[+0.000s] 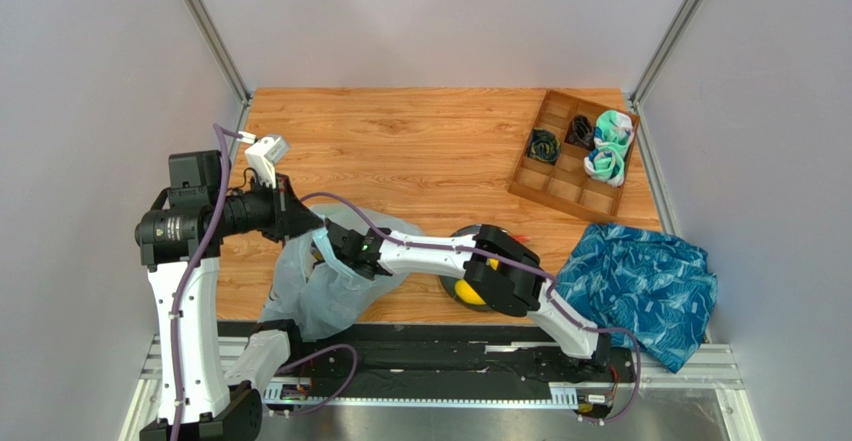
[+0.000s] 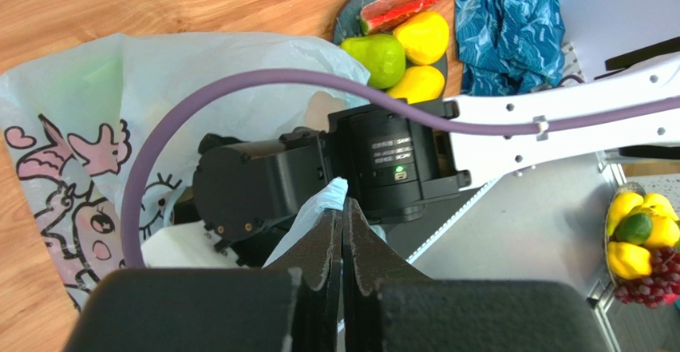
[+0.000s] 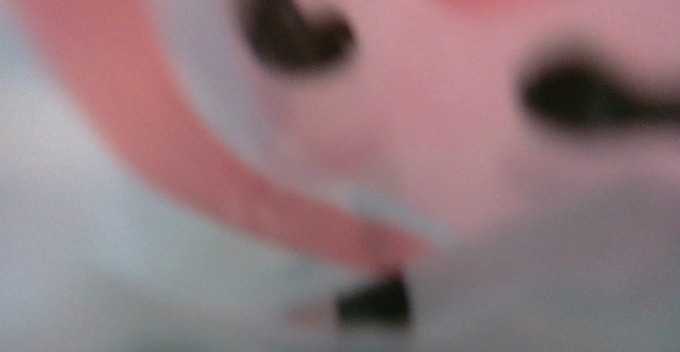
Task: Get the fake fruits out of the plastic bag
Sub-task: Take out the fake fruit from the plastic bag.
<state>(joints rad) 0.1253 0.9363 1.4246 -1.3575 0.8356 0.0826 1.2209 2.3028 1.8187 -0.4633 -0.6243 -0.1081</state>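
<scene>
Plastic bag point(image 1: 310, 296) lay crumpled at the near-left of the desk point(image 1: 400, 141). As far as I could judge from above, its long axis ran from near-left to far-right. Its mouth was turned to the right, and its pink cartoon print faced left in the left wrist view. My left gripper point(image 2: 343, 212) was clenched on a pale strip of the bag's rim, with the plastic pinched between the closed fingers and lifted off the heap.

From the right, my right gripper point(image 1: 348, 253) reached into the mouth with its fingers buried in the plastic. I could not tell whether they were parted or closed. Its own camera gave only a blur of pink print and pale film pressed close.

Just right of the bag, a dark plate point(image 2: 351, 17) carried fake fruits already out. A watermelon slice point(image 2: 399, 6) lay with its long side across the far rim, a green pear point(image 2: 375, 57) sat beside it, and there were two yellow fruits point(image 2: 425, 37).

Farther right, at the back, a wooden tray point(image 1: 560, 186) held rolled socks point(image 1: 610, 146). A blue patterned cloth point(image 1: 640, 281) lay bunched at the near-right edge.
</scene>
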